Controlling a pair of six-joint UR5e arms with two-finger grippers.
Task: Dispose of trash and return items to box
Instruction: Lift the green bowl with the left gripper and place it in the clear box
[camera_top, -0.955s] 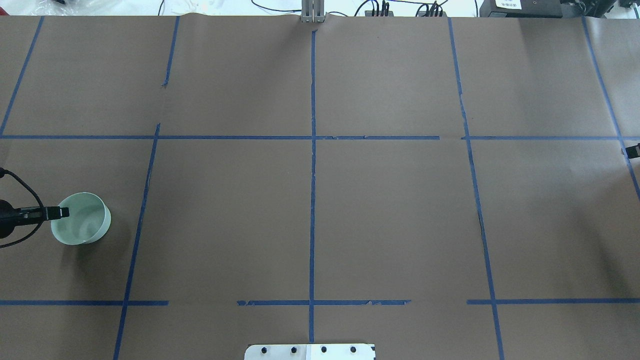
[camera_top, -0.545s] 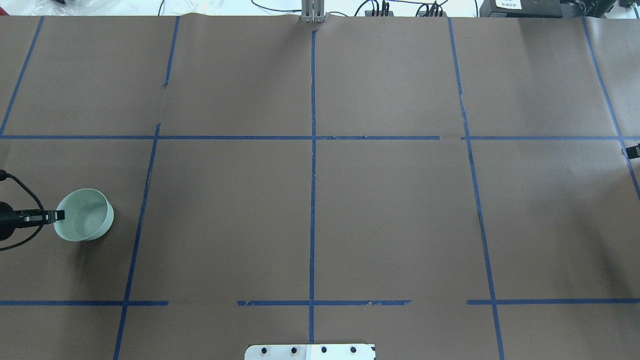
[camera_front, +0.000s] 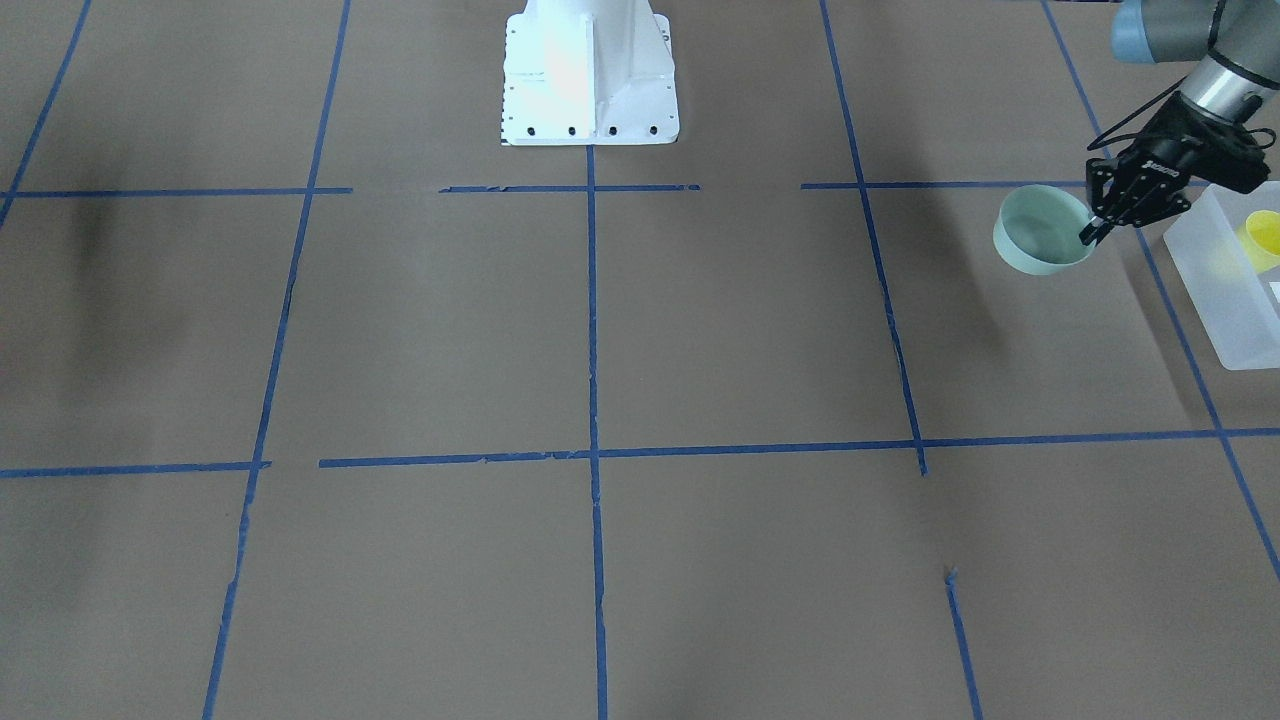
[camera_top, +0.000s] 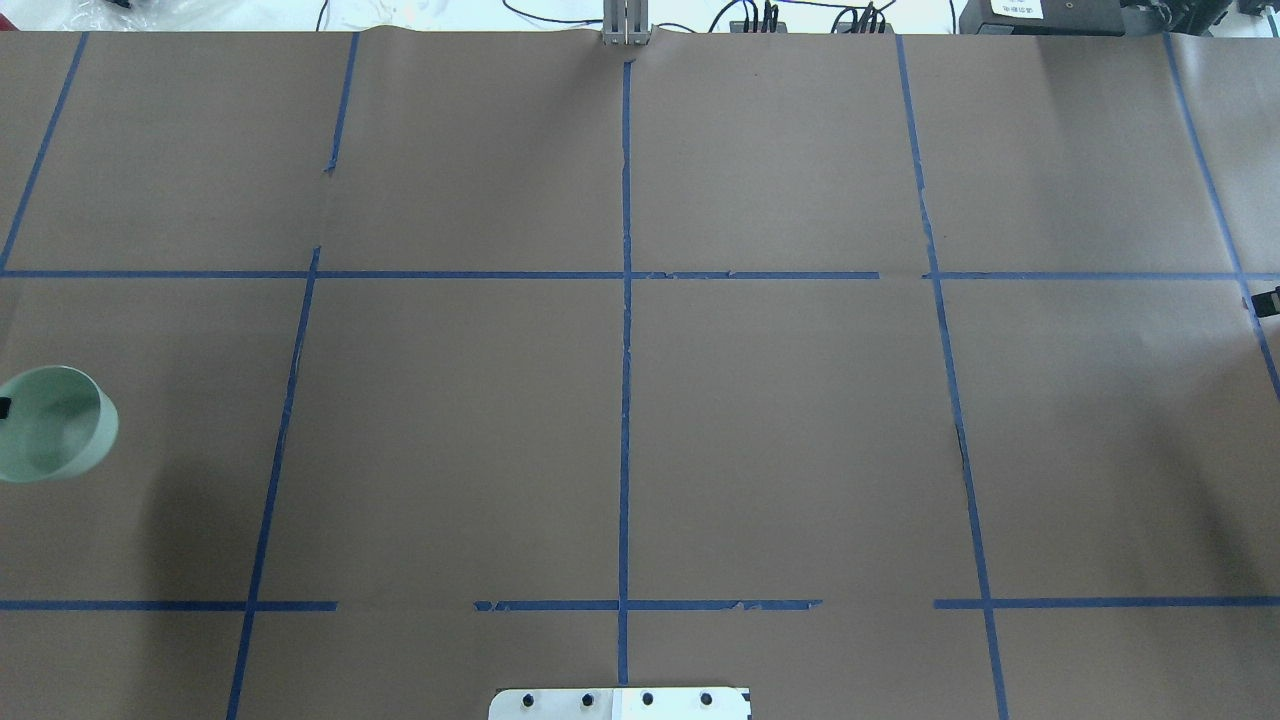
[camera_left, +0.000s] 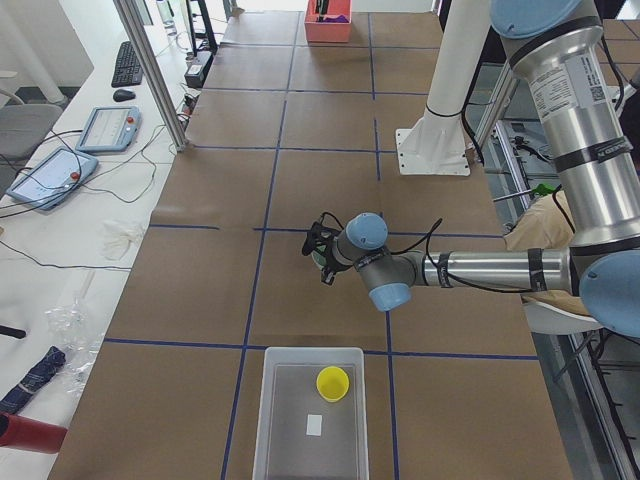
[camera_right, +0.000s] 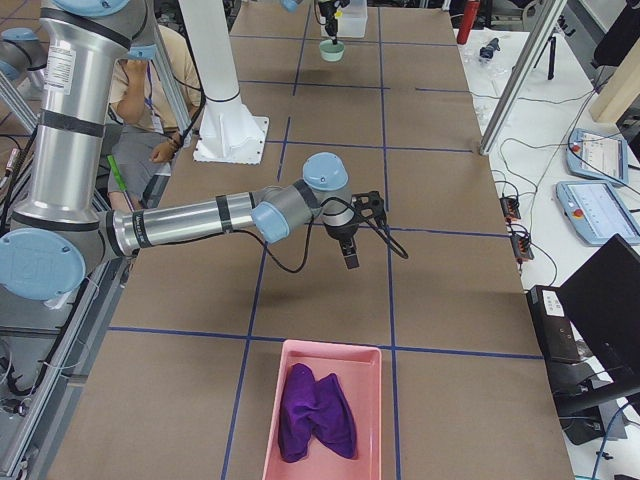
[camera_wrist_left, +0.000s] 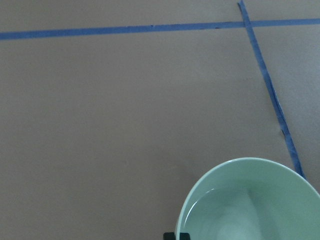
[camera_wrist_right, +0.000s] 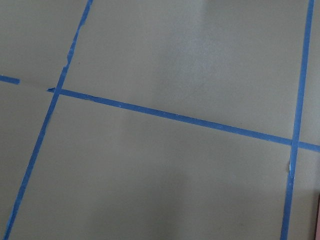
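Left gripper (camera_front: 1090, 236) with jaws closed on the rim of the pale green bowl (camera_front: 1035, 232), pinching the wall on the side nearest the box (camera_front: 1215, 300). In the front-facing view the bowl hangs at 9 o'clock from the gripper, tilted, and appears raised off the brown-papered table (camera_top: 780, 430), since its shadow falls apart from it. In the left wrist view one dark fingertip (camera_wrist_left: 177, 235) shows at the bowl's near rim, at the 6 o'clock edge, and the bowl's interior looks empty.

The yellow cup (camera_front: 1263, 240) stands upright inside the box, apart from the gripper. In the front-facing view it is at 3 o'clock from the gripper. In the exterior left view it lies at 6 o'clock from the gripper, in the half of the box nearer the arm. The box rests on the table just beyond the bowl and does not touch it.

The right gripper (camera_right: 351, 260) hovers over bare paper and blue tape lines, well apart from the cup and box. Its jaws are wide open. At 6 o'clock from it, in the exterior right view, a pink tray (camera_right: 362, 385) holds a crumpled purple cloth (camera_right: 315, 412).
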